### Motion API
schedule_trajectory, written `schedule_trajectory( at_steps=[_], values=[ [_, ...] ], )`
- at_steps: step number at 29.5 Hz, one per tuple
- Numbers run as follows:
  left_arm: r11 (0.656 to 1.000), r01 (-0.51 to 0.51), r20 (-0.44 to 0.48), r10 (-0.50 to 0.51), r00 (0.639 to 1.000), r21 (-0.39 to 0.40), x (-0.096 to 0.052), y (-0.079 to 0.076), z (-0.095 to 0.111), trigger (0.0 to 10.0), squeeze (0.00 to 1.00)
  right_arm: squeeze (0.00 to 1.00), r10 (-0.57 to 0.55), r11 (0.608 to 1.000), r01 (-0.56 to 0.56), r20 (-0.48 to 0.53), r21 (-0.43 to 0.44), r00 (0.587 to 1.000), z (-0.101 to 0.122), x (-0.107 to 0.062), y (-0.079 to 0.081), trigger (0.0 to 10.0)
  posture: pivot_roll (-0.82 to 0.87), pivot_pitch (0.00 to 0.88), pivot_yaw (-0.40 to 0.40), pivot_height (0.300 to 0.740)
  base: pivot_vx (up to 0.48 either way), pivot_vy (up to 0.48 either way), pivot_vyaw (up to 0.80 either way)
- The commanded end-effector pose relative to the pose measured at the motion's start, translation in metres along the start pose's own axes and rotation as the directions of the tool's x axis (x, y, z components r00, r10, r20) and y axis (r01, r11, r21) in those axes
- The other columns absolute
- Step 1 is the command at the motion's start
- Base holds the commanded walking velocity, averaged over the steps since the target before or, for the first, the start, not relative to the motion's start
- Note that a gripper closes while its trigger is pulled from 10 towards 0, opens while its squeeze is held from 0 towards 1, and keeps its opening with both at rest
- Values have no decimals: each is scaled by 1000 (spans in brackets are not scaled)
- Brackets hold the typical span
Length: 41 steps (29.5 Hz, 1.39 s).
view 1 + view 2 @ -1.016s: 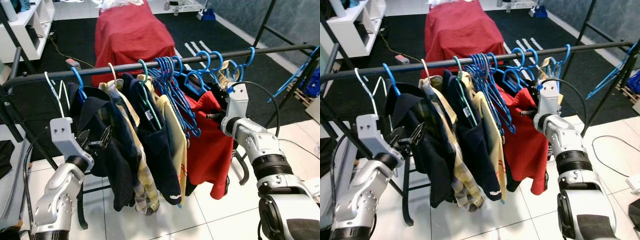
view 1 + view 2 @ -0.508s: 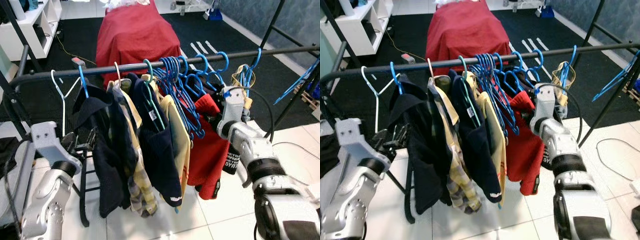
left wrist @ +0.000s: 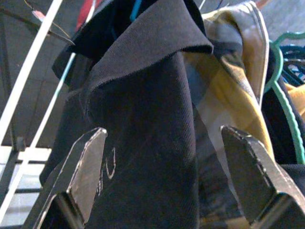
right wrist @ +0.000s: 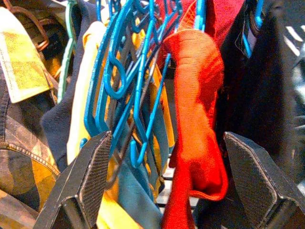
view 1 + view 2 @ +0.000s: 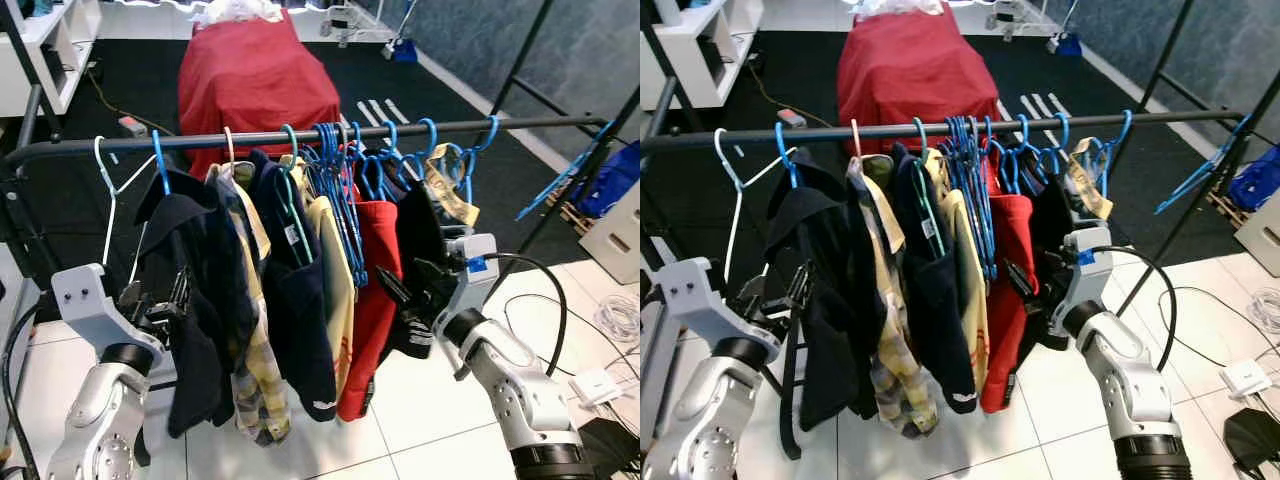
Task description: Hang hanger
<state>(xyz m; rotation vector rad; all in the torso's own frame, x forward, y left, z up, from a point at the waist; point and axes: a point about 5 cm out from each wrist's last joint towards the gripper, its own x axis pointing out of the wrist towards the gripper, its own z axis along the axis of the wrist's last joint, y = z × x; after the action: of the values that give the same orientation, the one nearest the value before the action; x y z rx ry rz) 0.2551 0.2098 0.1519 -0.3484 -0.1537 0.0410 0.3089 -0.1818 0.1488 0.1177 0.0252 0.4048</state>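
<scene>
Both grippers, left [image 3: 162, 176] and right [image 4: 164, 183], gape empty; take light, stiff blue plastic hangers [image 5: 340, 190] by the shoulder.

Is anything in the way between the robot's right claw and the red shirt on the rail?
Nothing visible blocks it. The right gripper is open and faces the red shirt directly, with the shirt hanging right between its fingers. A bunch of empty blue hangers hangs beside the shirt, close against it, so they could get caught.
</scene>
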Motion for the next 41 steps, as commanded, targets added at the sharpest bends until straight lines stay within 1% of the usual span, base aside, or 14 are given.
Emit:
schedule_trajectory(
  at_steps=[1, 3, 6, 14, 15, 16, 19, 25, 26, 30, 31, 33, 39, 41],
  values=[
    [1000, -24, 9, 24, 1000, 7, -1, -3, -3, 10000, 0, 0, -35, 999, 35, 19, 3, 999, 3, -3, -9, 10000, -9, 69, -134, 740, 0, 0, 0],
    [1000, -24, 9, 24, 1000, 7, -1, -3, -3, 10000, 0, 0, -35, 999, 35, 19, 3, 999, 3, -3, -9, 10000, -9, 69, -134, 740, 0, 0, 0],
    [997, -71, 26, 70, 997, 38, 5, -10, -6, 10000, 0, 0, -149, 989, 150, 77, -14, 986, 16, 0, -29, 10000, -4, 39, -141, 740, 0, 0, 0],
    [996, -77, 27, 76, 997, 49, 7, -10, -7, 10000, 0, 0, -181, 983, 184, 88, -29, 980, 19, 0, -32, 10000, 2, 31, -138, 740, 0, 0, 0],
    [994, -83, 15, 82, 997, 73, 10, -5, -8, 10000, 0, 0, -216, 975, 220, 122, -15, 969, 27, -1, -35, 10000, 16, 12, -108, 740, 0, 0, 0],
    [994, -83, 15, 82, 997, 73, 10, -5, -8, 10000, 0, 0, -216, 975, 220, 122, -15, 969, 27, -1, -35, 10000, 16, 12, -108, 740, 0, 0, 0],
    [982, -51, -92, 69, 993, 184, 18, 0, -23, 10000, 0, 0, -237, 970, 231, 84, 74, 968, 9, 6, -30, 10000, 31, 22, -99, 740, 0, 0, 0],
    [980, -48, -97, 68, 993, 193, 18, 0, -25, 10000, 0, 0, -237, 970, 232, 66, 75, 969, 4, 7, -29, 10000, 33, 21, -98, 740, 0, 0, 0],
    [978, -26, -106, 48, 993, 205, 20, 0, -23, 10000, 0, 0, -241, 969, 236, 63, 78, 969, 4, 5, -30, 10000, 43, 48, -85, 740, 0, 0, 0],
    [977, 5, -120, 22, 992, 215, 22, -1, -23, 10000, 0, 0, -250, 966, 244, 66, 85, 966, 5, 1, -32, 10000, 32, 76, -71, 740, 0, 0, 0],
    [979, 21, -130, 6, 992, 203, 21, 0, -22, 10000, 0, 0, -265, 960, 257, 70, 106, 962, 5, -5, -35, 10000, 2, 90, -53, 740, 0, 0, 0],
    [980, 43, -143, -15, 990, 195, 20, -1, -22, 10000, 0, 0, -276, 956, 266, 77, 123, 958, 6, -6, -35, 10000, 3, 95, -47, 740, 0, 0, 0],
    [984, 64, -153, -38, 987, 167, 18, -3, -24, 10000, 0, 0, -281, 956, 272, 73, 111, 957, 4, -6, -34, 10000, 6, 100, -57, 740, 0, 0, 0],
    [981, 77, -154, -50, 987, 177, 18, -5, -24, 10000, 0, 0, -286, 954, 277, 68, 118, 956, 3, -9, -35, 10000, -4, 107, -55, 740, 0, 0, 0]
  ],
)
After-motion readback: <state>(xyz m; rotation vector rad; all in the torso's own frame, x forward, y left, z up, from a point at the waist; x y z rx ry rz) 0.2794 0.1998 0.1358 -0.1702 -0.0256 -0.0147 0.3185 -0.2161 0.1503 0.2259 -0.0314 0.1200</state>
